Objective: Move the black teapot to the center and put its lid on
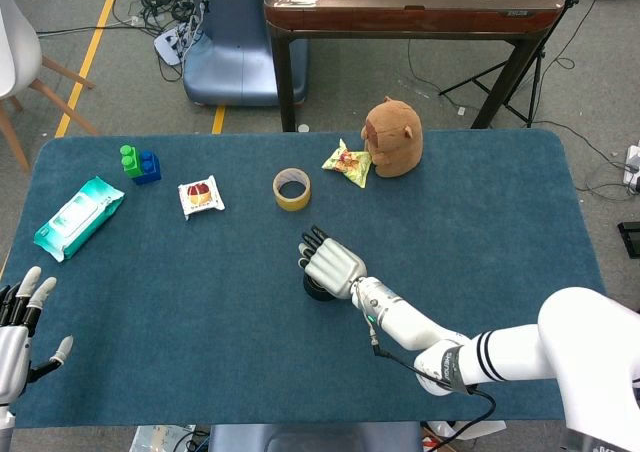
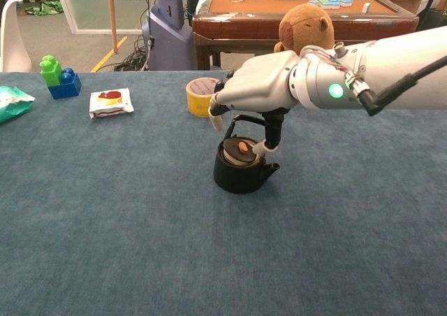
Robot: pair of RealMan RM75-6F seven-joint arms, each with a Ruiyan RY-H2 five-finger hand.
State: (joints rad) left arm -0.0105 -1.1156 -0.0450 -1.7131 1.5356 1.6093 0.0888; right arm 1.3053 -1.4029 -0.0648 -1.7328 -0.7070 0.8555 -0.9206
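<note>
Chest view shows the black round teapot mid-table, its orange-knobbed lid tilted, not yet seated, the right hand just above with fingers apart, seemingly gripping nothing. Head view hides the pot beneath that hand, yet shows the left hand spread at the table's near-left corner.

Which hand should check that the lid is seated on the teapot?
Right. The right hand hovers directly over the teapot, whose lid is not yet seated. The left hand sits open at the table's near-left corner.

Matt black teapot — felt-like tablecloth.
</note>
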